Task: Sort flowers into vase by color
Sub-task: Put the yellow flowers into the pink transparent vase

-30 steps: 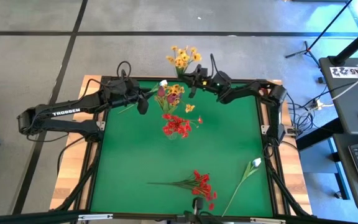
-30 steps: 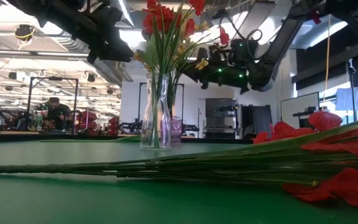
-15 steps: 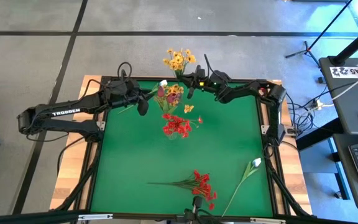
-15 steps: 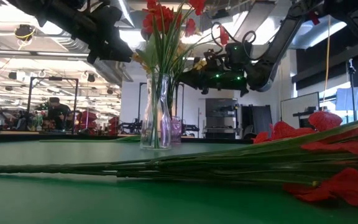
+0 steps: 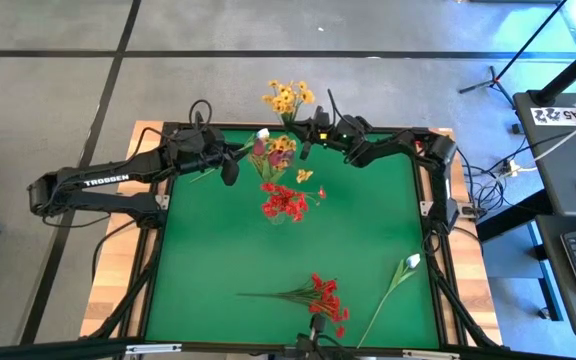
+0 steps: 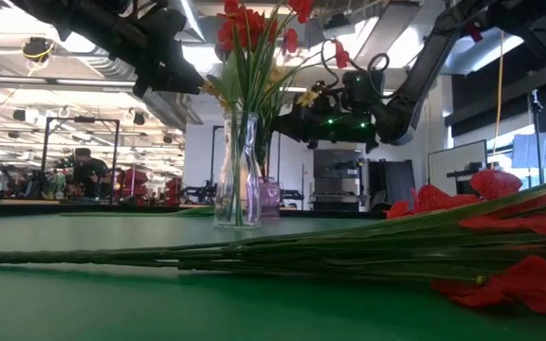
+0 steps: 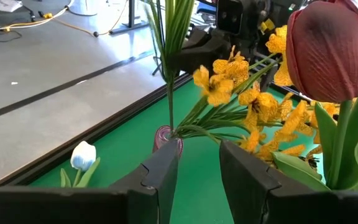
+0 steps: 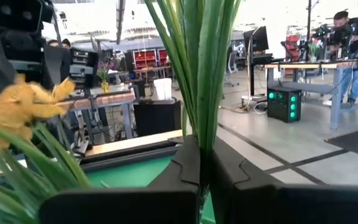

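My right gripper (image 5: 304, 137) hovers at the table's far edge, shut on a yellow-orange spray (image 5: 287, 97) whose blossoms reach beyond that edge. My left gripper (image 5: 230, 166) is open beside the vases and holds nothing. A clear vase (image 6: 239, 172) holds red sprays (image 5: 285, 203). Behind it, a small pink vase (image 7: 168, 134) holds a stem; yellow sprays (image 7: 248, 102) and a dark red bud (image 7: 334, 50) rise next to it. A white bud (image 7: 82, 155) sits low by the far edge. Another red spray (image 5: 316, 296) and a white bud (image 5: 410, 262) lie flat near the table's near edge. My right gripper pinches the yellow-orange spray's bundled green stems (image 8: 199, 127) between its two shut fingers. The fingers lie across the stems. The spray is lifted clear of the table, its blossoms pointing away over the far edge.
The vases and their flowers crowd the far middle of the green table (image 5: 218, 260), between both grippers. The table's centre and left half are bare. The room beyond holds benches, equipment and a person (image 6: 85, 170) far off.
My right gripper has moved a little toward the table's left, nearer the vases, carrying the yellow-orange spray with it. The left arm has kept still.
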`<state>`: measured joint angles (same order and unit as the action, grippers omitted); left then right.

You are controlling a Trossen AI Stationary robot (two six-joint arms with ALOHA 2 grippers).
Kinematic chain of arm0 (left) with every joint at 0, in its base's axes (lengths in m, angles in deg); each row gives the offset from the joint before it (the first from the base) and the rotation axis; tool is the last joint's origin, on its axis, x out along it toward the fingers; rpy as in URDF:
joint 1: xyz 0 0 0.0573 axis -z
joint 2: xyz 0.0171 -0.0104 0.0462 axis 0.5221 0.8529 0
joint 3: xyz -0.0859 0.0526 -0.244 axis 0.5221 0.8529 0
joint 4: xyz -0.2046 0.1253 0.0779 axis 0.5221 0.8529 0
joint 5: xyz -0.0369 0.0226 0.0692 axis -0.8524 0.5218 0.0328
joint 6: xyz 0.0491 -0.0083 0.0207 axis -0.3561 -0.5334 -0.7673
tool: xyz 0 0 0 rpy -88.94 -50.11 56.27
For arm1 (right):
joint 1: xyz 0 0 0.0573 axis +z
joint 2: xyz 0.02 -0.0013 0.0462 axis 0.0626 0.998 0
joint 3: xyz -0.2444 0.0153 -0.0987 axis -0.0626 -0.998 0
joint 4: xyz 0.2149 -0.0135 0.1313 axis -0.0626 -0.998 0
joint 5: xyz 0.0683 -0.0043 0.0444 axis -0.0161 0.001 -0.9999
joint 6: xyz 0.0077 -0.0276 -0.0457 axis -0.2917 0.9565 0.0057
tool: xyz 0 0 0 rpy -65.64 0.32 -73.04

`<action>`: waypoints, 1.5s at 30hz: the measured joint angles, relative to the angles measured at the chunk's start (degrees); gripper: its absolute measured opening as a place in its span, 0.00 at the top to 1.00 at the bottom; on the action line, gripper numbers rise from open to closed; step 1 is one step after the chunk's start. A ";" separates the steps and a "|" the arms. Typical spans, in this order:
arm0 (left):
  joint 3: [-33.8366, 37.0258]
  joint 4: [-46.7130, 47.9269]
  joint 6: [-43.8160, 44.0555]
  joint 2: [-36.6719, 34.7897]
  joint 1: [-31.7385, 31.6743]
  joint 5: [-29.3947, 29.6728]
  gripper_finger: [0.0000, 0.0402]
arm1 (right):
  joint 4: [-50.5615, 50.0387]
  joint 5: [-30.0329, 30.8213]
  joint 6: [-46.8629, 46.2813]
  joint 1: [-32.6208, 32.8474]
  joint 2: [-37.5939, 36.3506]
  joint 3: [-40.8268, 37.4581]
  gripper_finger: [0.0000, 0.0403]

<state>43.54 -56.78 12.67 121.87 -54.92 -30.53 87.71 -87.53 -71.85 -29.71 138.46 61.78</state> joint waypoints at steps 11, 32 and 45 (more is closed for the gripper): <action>0.00 0.02 -0.15 0.00 0.00 0.00 0.71 | -4.91 0.06 -0.78 0.34 0.00 0.01 0.88; 0.01 1.27 -0.11 0.00 -0.04 0.00 0.71 | -17.34 -3.59 -6.64 0.33 -1.37 0.01 0.52; 0.00 2.66 0.33 0.00 -0.04 0.02 0.71 | -40.43 -3.70 -3.13 0.28 -11.67 0.01 0.43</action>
<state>43.54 -54.11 13.00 121.87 -54.96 -30.51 47.28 -91.24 -74.98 -29.43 126.78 61.79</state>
